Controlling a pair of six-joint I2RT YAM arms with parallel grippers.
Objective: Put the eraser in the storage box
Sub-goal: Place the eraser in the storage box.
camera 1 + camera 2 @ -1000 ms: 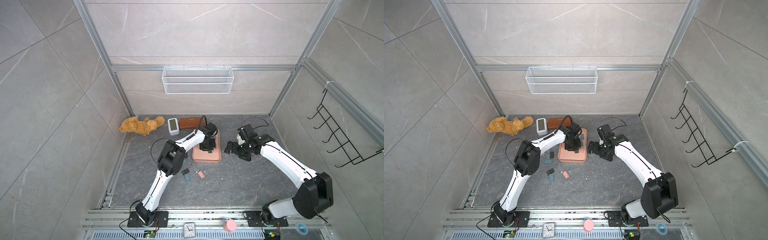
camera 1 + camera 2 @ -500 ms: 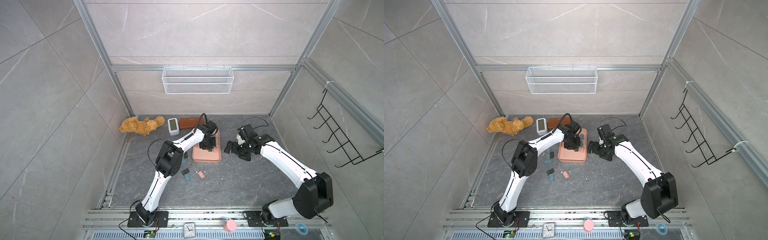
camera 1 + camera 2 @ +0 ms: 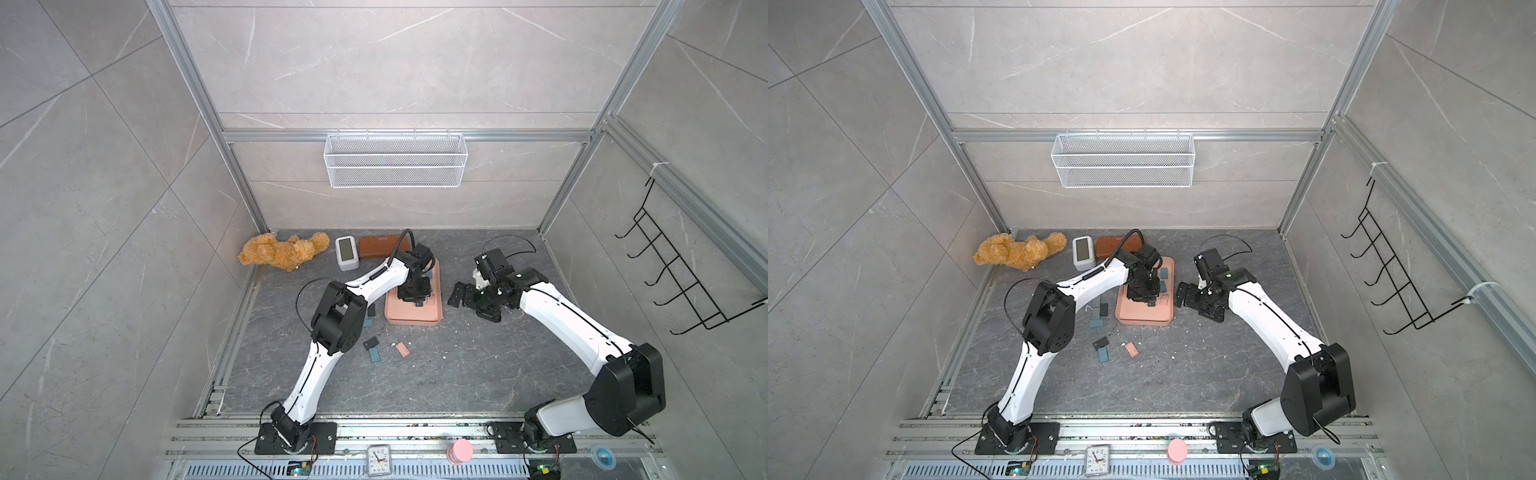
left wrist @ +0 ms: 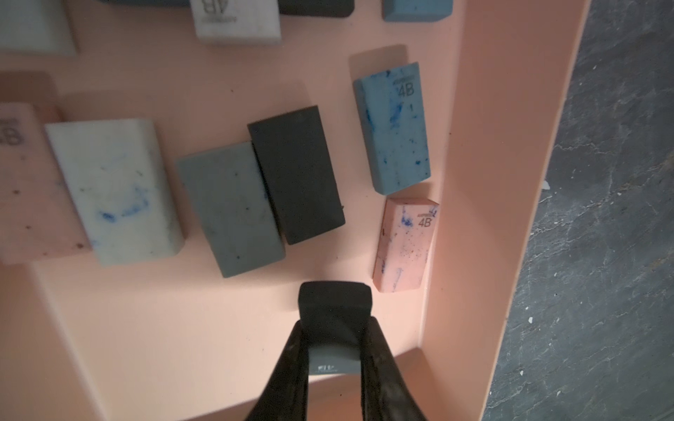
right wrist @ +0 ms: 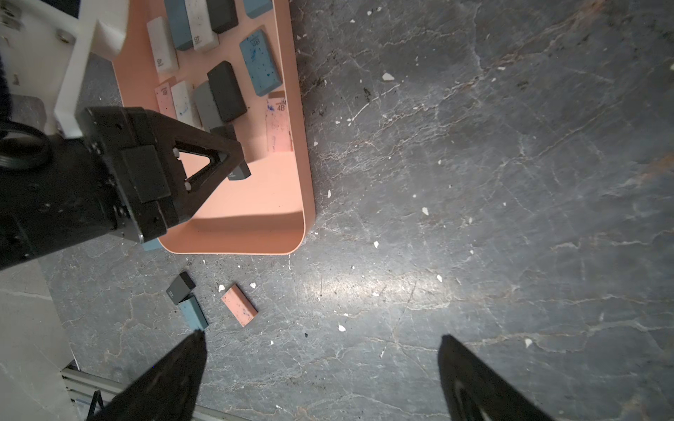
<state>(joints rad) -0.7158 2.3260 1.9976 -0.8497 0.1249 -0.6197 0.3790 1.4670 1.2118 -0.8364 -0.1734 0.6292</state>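
**Q:** What is the state of each gripper?

**A:** The left gripper (image 4: pixel 333 328) is clenched on the middle of a dark eraser (image 4: pixel 333 302). It holds the eraser low inside the box (image 4: pixel 485 182), close to the wall that faces the right arm. Whether the eraser touches the box floor cannot be told. The right gripper (image 5: pixel 322 337) is spread wide and empty over bare surface (image 5: pixel 510 182), just beside the box. The box stands mid-surface, toward the far edge.

**Q:** What can fail on release?

**A:** There are three likely faults.
- **Tipping:** The eraser may tip over as it lands. It could come to rest on the pink eraser (image 4: pixel 405 244) next to it, or rebound against the wall.
- **Sticking:** Rubber tends to cling. The eraser may stick to one finger and lift back out when the arm withdraws.
- **Knocking:** The opening jaws may strike the pink eraser or the wall. The box looks light, so a knock could shift it.

**Q:** Are there any other hazards?

**A:** The two arms are near each other at the box, so simultaneous moves risk contact. Loose erasers (image 5: pixel 239 304) also lie toward the near edge, where a low sweep by either arm would scatter them.
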